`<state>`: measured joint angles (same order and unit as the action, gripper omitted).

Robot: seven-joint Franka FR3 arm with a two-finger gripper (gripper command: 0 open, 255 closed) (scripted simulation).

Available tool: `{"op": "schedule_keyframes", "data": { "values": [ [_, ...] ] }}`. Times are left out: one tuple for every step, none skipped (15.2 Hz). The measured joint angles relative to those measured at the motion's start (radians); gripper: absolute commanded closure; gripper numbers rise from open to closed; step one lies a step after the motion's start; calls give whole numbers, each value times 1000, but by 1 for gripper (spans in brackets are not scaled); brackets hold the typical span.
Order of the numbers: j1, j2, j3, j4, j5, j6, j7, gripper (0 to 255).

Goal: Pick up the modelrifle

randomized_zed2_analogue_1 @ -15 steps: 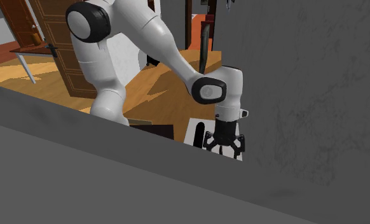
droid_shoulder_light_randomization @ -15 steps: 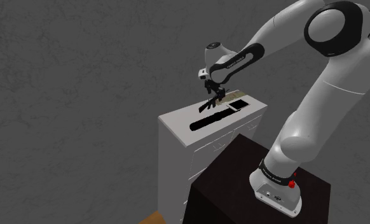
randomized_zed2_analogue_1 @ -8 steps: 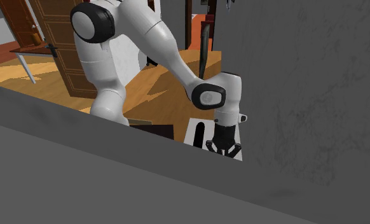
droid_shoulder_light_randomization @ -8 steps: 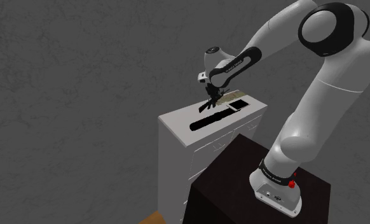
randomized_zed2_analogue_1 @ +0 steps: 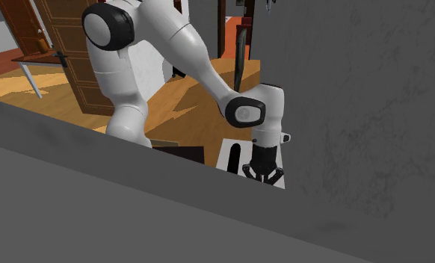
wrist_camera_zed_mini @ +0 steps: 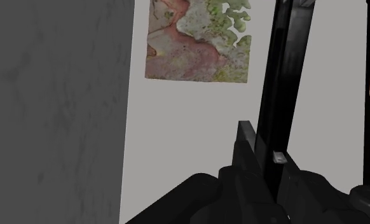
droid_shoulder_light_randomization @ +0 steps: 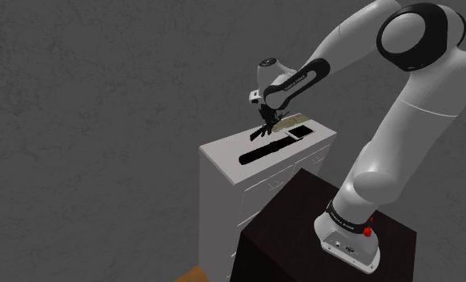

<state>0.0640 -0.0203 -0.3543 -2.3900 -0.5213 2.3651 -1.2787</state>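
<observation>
Dim, even light — grey wall (droid_shoulder_light_randomization: 103, 80) murky; wooden floor (randomized_zed2_analogue_1: 186, 123) brighter, warm — soft sheen on arm (droid_shoulder_light_randomization: 407, 88).

Looked down from beside the dark box stand (droid_shoulder_light_randomization: 303, 208) toward a grey wall (droid_shoulder_light_randomization: 103, 80), at middle range, in the shoulder view. Faced the white arm (randomized_zed2_analogue_1: 186, 52) from behind a grey slab (randomized_zed2_analogue_1: 96, 194) in the second exterior view. Hung close at the wrist over the long black model rifle (wrist_camera_zed_mini: 284, 76) on the white cabinet's tabletop (wrist_camera_zed_mini: 196, 127), shared by all.
</observation>
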Motion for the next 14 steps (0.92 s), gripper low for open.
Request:
{"op": "schedule_keyframes", "data": {
  "values": [
    [1,-6,1,5,3,-10,-5,255],
    [1,-16,1,8,4,-23,-10,255],
    [2,-24,2,15,8,-37,-15,255],
    [3,-34,3,16,9,-48,-18,255],
    [4,-42,4,20,10,-60,-21,255],
    [6,-55,7,23,12,-76,-23,255],
    [6,-62,7,30,14,-88,-30,255],
    [7,-71,9,36,17,-103,-34,255],
    [7,-78,8,42,20,-115,-41,255],
    [7,-87,9,47,21,-128,-45,255],
    [8,-97,10,51,22,-141,-49,255],
    [8,-106,11,57,24,-155,-54,255],
    [9,-112,12,65,27,-169,-59,255],
    [11,-119,15,71,29,-182,-61,255]
  ]
}}
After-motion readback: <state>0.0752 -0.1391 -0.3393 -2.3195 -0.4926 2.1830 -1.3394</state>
